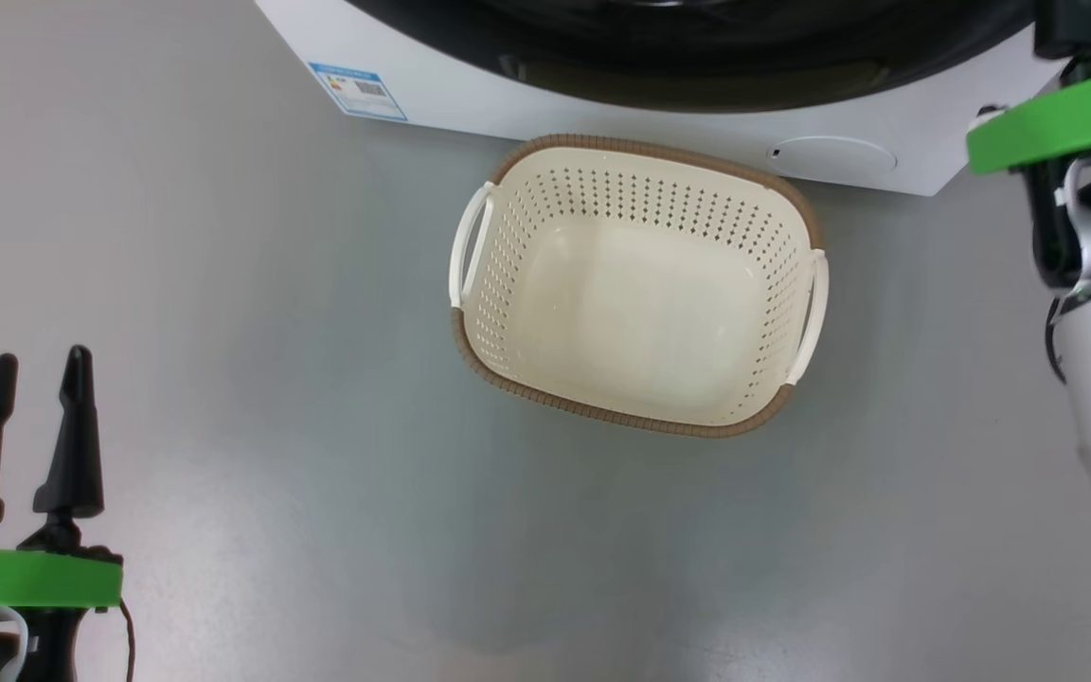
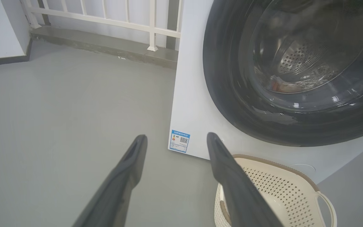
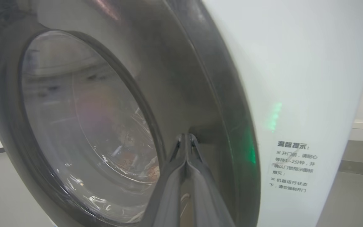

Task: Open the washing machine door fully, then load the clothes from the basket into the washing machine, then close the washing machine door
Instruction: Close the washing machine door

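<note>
Right wrist view: right hand (image 3: 186, 136) pressed together at the door (image 3: 206, 94); left hand (image 1: 39, 365) spread, basket (image 1: 640, 313) empty. Closing step; I'd press it home.

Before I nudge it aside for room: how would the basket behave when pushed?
The basket looks empty and made of thin perforated plastic, so it is probably light and stiff. Wide-based on the smooth floor, it would likely slide, not tip.

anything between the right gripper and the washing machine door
Nothing visible: the shut right gripper points straight at the black ring of the washing machine door, tips right by it; whether they touch I cannot tell.
</note>
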Robot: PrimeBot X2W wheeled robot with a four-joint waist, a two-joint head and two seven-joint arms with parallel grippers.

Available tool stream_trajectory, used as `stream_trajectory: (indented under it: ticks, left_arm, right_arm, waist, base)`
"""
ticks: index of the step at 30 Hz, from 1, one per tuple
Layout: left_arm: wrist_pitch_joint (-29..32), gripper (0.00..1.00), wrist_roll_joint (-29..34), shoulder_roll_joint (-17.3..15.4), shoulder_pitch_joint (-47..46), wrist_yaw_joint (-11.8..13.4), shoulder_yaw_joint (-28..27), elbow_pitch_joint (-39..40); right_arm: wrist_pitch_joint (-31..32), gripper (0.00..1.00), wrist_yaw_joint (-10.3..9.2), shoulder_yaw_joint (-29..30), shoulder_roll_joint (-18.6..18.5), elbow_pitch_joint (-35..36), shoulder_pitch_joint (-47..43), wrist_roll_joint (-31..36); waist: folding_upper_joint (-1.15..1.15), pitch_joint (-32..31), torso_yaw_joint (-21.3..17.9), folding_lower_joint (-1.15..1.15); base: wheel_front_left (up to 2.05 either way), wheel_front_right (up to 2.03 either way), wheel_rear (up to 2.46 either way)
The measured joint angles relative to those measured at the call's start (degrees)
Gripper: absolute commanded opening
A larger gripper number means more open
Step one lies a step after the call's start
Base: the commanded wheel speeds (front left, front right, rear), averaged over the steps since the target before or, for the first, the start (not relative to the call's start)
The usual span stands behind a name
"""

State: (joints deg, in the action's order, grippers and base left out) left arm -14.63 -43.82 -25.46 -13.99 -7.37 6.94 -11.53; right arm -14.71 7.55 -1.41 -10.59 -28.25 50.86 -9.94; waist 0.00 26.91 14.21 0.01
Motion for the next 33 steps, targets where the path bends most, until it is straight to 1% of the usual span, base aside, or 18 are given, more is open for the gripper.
stream_trajectory:
  ticks: [2, 4, 11, 16, 21, 24, 25, 26, 27, 28, 29, 30, 33]
  left_arm:
    - [0.0, 1.0, -0.2, 0.0, -0.1, 0.0, 0.0, 0.0]
    - [0.0, 1.0, -0.4, -0.1, -0.2, 0.0, 0.0, 0.0]
    - [0.0, 1.0, -0.5, -0.1, -0.2, 0.0, 0.1, 0.0]
    - [0.0, 1.0, -0.5, 0.0, -0.2, 0.0, 0.1, -0.1]
    - [0.0, 1.0, -0.5, 0.1, -0.2, 0.0, 0.2, -0.3]
    - [0.0, 1.0, -0.4, 0.1, -0.2, 0.0, 0.2, -0.5]
    - [0.0, 1.0, -0.4, 0.2, -0.1, 0.0, 0.2, -0.5]
    - [0.0, 1.0, -0.3, 0.3, -0.1, 0.0, 0.2, -0.5]
    - [0.0, 1.0, -0.3, 0.5, 0.0, 0.0, 0.2, -0.5]
    - [0.0, 1.0, -0.1, 0.6, 0.1, 0.0, 0.2, -0.6]
    - [0.0, 1.0, 0.1, 0.7, 0.2, 0.0, 0.2, -0.7]
    - [0.0, 1.0, 0.2, 0.8, 0.3, 0.0, 0.2, -0.7]
    - [0.0, 1.0, 0.8, 1.0, 0.9, 0.0, 0.0, -0.7]
  right_arm:
    - [0.0, 0.0, 0.0, 0.7, -0.1, 0.0, 1.0, 0.5]
    - [-0.2, 0.0, 0.42, 1.1, 0.2, -0.7, 1.6, 1.0]
    - [-0.3, 0.0, 0.48, 2.0, 0.9, -2.9, 3.0, 1.6]
    - [-0.3, 0.0, 0.43, 2.3, 1.0, -4.1, 2.9, 1.8]
    - [-0.3, 0.0, 0.29, 1.7, 0.5, -3.8, 2.5, 0.9]
    - [-0.3, 0.38, 0.1, 1.0, 0.1, -3.0, 0.7, 0.8]
    - [-0.3, 0.45, 0.1, 0.7, 0.1, -2.7, -0.2, 0.8]
    - [-0.3, 0.49, 0.09, 0.0, 0.0, -2.5, -1.2, 0.5]
    - [-0.3, 0.59, 0.1, -0.6, 0.1, -2.4, -2.3, 0.1]
    - [-0.3, 0.81, 0.09, -1.2, 0.1, -2.2, -3.2, -0.2]
    - [-0.3, 0.98, 0.09, -1.7, 0.1, -1.9, -4.2, -0.3]
    - [-0.3, 1.0, 0.09, -2.2, 0.1, -1.7, -5.0, -0.6]
    - [-0.3, 1.0, 0.09, -3.8, -0.1, -0.8, -7.2, -1.5]
  waist:
    - [0.0, 0.2, 0.1, 0.0]
    - [0.0, 0.4, 0.2, -0.01]
    - [0.0, 0.2, 0.3, -0.01]
    - [0.0, -1.0, 0.1, -0.01]
    - [0.0, -2.6, -0.1, -0.01]
    - [0.0, -3.7, -0.4, -0.01]
    - [0.0, -4.2, -0.5, -0.01]
    - [0.0, -4.7, -0.6, -0.01]
    - [0.0, -5.2, -0.7, -0.01]
    - [0.0, -5.7, -0.8, -0.01]
    - [0.0, -6.3, -1.0, -0.01]
    - [0.0, -6.9, -1.1, -0.01]
    - [0.0, -8.7, -1.7, -0.01]
  base:
    - [0.0, 0.0, 0.0]
    - [0.0, 0.0, 0.0]
    - [0.0, 0.0, 0.0]
    - [0.0, 0.0, 0.0]
    - [0.0, 0.0, 0.0]
    - [0.0, 0.0, 0.0]
    - [0.0, 0.0, 0.0]
    - [0.0, 0.0, 0.0]
    - [0.0, 0.0, 0.0]
    - [0.0, 0.0, 0.0]
    - [0.0, 0.0, 0.0]
    - [0.0, 0.0, 0.0]
    - [0.0, 0.0, 0.0]
